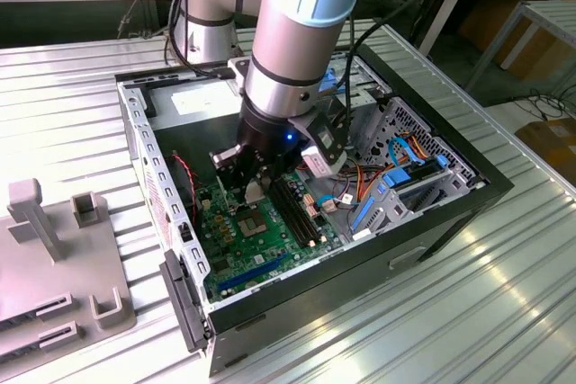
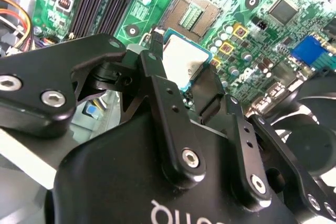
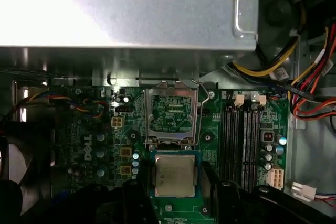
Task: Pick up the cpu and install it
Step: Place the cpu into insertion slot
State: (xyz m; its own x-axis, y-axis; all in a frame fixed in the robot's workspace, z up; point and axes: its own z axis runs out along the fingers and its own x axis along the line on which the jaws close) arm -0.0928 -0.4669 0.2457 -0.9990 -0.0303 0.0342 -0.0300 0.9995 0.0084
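The black fingers (image 2: 164,95) are clamped on the cpu (image 3: 175,176), one pressing on each of two opposite edges, so the chip sits squarely between them. It is a small, thin square. Its top is a dull silver-grey metal plate with faint print, and a narrow green board edge shows around it in both wrist views. In the second wrist view the plate catches the light and looks almost white.

Just beyond the fingertips lies the socket (image 3: 171,114), a square field of bare contacts. The cpu's far edge is just beside the socket's near edge, not over it. Whether the chip touches the green motherboard (image 3: 94,140) beneath it cannot be told.

To one side of the fingers run the long black memory slots (image 3: 240,135), near but apart from the chip. To the other side, a black fan (image 2: 310,135) sits at the board's edge.

On the side of the fingers away from the socket stands the grey power-supply box (image 3: 131,14), with coloured cables (image 3: 310,95) bundled past the memory slots.

In the exterior view the arm (image 1: 297,33) reaches down into the open computer case (image 1: 486,188), which lies on a ribbed metal bench (image 1: 432,321). A grey fixture (image 1: 54,267) rests on the bench at the exterior view's left, well apart from the fingers.
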